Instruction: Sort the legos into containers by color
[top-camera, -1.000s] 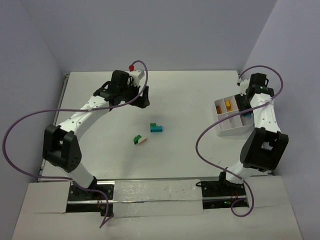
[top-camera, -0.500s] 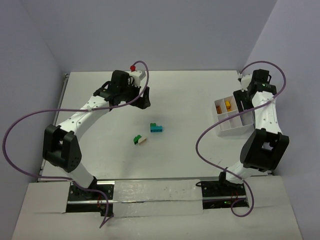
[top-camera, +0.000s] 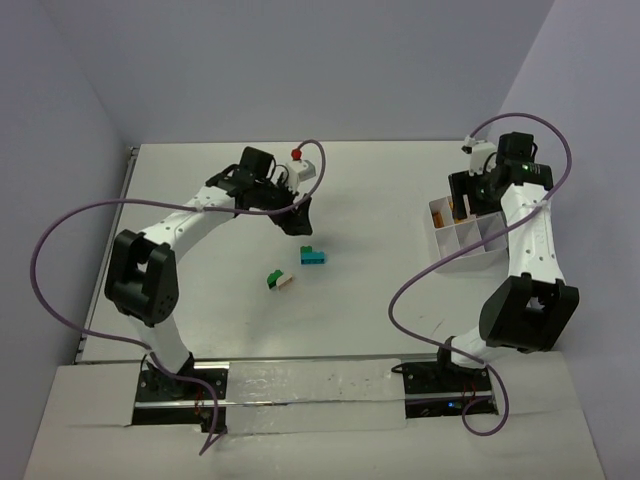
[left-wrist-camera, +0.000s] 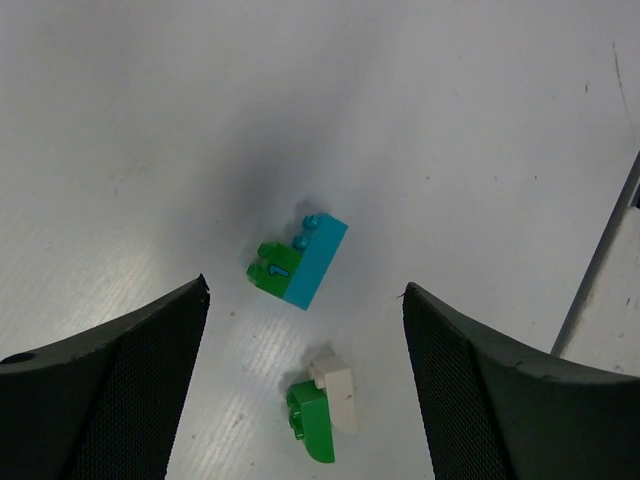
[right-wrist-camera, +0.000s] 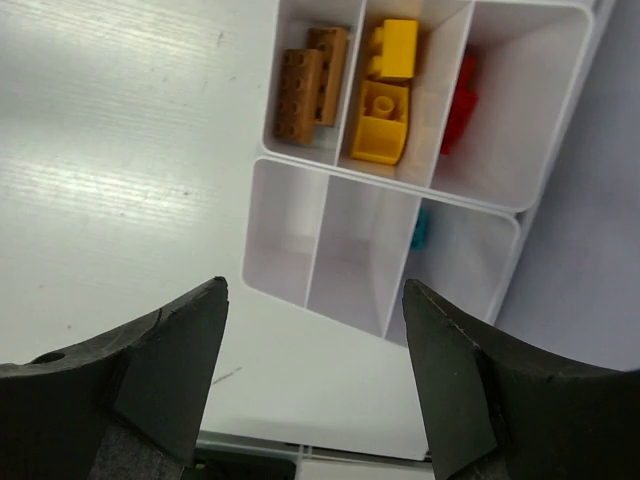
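Observation:
On the table lie two loose clumps of legos: a teal brick joined to a green one (top-camera: 314, 256) (left-wrist-camera: 300, 262), and a green brick stuck to a white one (top-camera: 281, 280) (left-wrist-camera: 325, 408). My left gripper (top-camera: 300, 215) (left-wrist-camera: 305, 292) hovers open just above and behind them, holding nothing. The white tray of containers (top-camera: 470, 250) (right-wrist-camera: 300, 162) sits at the right. It holds brown bricks (right-wrist-camera: 312, 80), yellow bricks (right-wrist-camera: 385, 110), a red piece (right-wrist-camera: 460, 100) and a teal piece (right-wrist-camera: 419, 228). My right gripper (top-camera: 468, 190) (right-wrist-camera: 315, 288) hangs open and empty over the tray's left side.
The table's left edge has a metal rail (top-camera: 130, 200). The tray stands near the right edge, close to the right arm's elbow (top-camera: 525, 310). A dark table edge (left-wrist-camera: 600, 260) shows at the right of the left wrist view.
My left arm has swung right, toward the loose bricks, and its jaws have narrowed a little. My right gripper has opened wider and shifted left over the tray.

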